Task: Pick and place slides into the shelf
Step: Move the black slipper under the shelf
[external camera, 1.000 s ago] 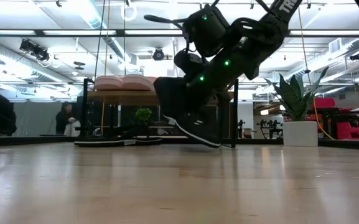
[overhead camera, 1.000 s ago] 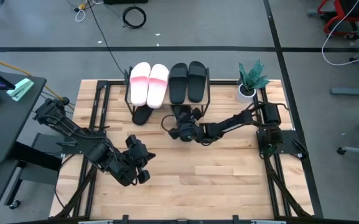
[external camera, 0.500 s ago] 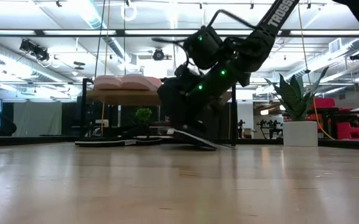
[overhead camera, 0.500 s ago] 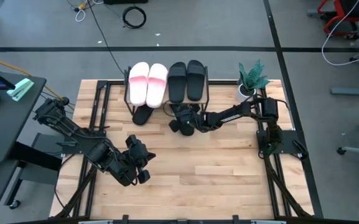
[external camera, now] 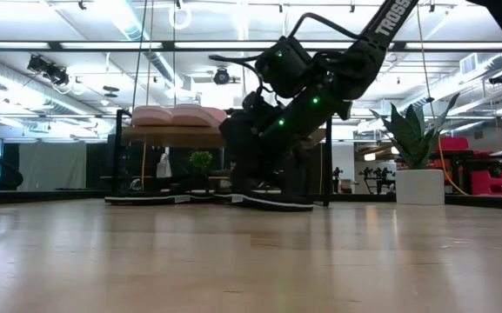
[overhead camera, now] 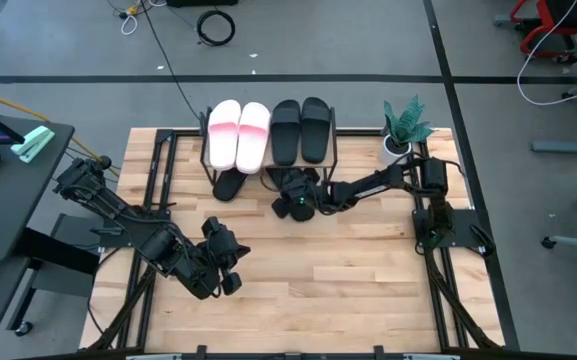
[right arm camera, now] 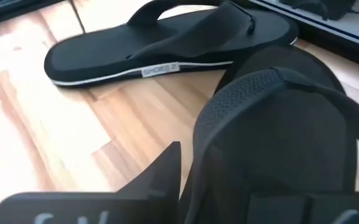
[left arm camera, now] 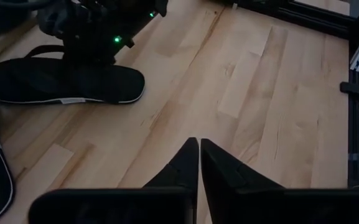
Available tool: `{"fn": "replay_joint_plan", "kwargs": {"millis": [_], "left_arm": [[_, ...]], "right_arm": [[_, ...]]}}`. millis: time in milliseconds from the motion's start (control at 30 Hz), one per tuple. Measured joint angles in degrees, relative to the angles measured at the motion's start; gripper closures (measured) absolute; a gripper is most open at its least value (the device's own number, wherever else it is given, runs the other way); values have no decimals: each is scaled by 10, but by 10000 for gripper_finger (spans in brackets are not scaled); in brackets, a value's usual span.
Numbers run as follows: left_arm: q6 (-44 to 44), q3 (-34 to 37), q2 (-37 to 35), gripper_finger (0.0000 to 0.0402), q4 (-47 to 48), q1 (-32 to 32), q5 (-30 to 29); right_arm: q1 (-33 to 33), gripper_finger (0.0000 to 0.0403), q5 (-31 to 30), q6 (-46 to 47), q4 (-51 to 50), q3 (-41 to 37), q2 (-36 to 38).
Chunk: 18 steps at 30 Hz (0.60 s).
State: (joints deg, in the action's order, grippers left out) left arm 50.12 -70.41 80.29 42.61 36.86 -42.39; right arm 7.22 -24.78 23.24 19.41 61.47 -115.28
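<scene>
Wooden table: left gripper idle at front-left, fingers closed, empty. Shelf at rear centre carries four slides lengthwise front-to-back. Right gripper opens over black slide, flat on table at shelf's foot.

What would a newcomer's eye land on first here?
The two pale pink slides and two black slides lined up on the small wooden-topped shelf at the table's far edge. Just in front, the right gripper is down over another black slide lying flat on the table; the left gripper waits shut nearer the front.
</scene>
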Motion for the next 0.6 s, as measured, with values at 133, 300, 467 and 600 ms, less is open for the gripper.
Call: {"fn": "replay_joint_plan", "kwargs": {"millis": [133, 300, 467, 600], "left_arm": [[3, 0, 0, 377, 0, 0, 0], [2, 0, 0, 390, 0, 0, 0], [2, 0, 0, 395, 1, 5, 8], [2, 0, 0, 385, 2, 19, 11]], "right_arm": [[-10, 300, -1, -3, -3, 0, 0], [-36, 297, 0, -4, -6, 0, 0], [-75, 311, -19, -40, -71, 1, 10], [-109, 332, -113, -40, -157, 1, 25]]}}
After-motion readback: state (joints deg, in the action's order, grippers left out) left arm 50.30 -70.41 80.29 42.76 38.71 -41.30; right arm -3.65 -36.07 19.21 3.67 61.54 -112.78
